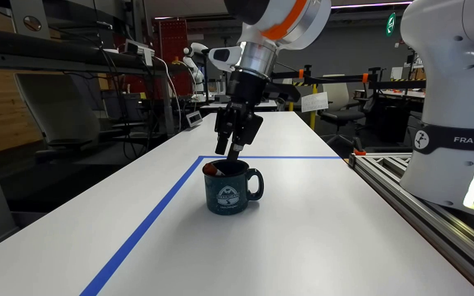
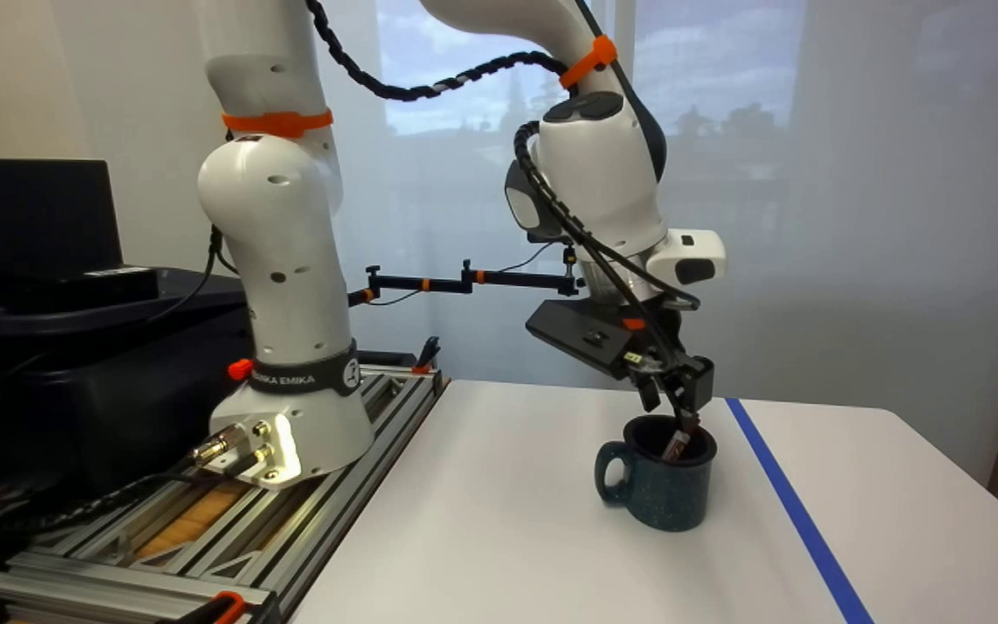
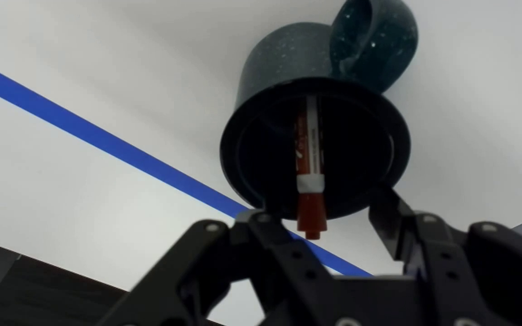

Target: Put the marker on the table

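Note:
A red marker with a white band leans inside a dark teal mug, cap end up at the rim. It shows in the wrist view (image 3: 310, 149) and in both exterior views, at the marker's cap (image 1: 210, 169) and its label (image 2: 676, 445). The mug (image 1: 225, 193) stands upright on the white table (image 1: 303, 246); it also shows in an exterior view (image 2: 670, 496) and the wrist view (image 3: 283, 59). My gripper (image 3: 328, 207) is open over the mug's rim, one finger on each side of the marker's cap. It also shows from outside (image 1: 228, 152) (image 2: 669, 411). The marker's lower end is hidden.
Blue tape (image 1: 150, 222) runs along the table beside and behind the mug. The mug's handle (image 1: 256, 185) sticks out on the side toward the robot base (image 1: 455, 164). A metal frame (image 2: 360, 485) borders the table at the base. A small grey device (image 1: 194, 119) stands at the far table edge.

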Robot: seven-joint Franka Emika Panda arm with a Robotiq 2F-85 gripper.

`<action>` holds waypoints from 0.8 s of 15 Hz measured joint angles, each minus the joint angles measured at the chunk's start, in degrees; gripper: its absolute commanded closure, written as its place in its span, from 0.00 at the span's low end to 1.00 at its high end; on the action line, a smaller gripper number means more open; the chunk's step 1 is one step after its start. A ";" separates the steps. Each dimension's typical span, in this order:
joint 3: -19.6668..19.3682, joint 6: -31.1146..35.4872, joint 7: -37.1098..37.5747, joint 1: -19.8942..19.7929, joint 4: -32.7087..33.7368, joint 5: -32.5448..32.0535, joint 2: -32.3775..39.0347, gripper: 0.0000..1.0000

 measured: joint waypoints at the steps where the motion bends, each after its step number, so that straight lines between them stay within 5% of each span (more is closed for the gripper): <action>1: 0.01 0.00 -2.51 0.05 0.35 2.48 0.24 0.50; 12: 0.16 -0.55 -22.66 0.03 4.89 23.53 7.11 0.53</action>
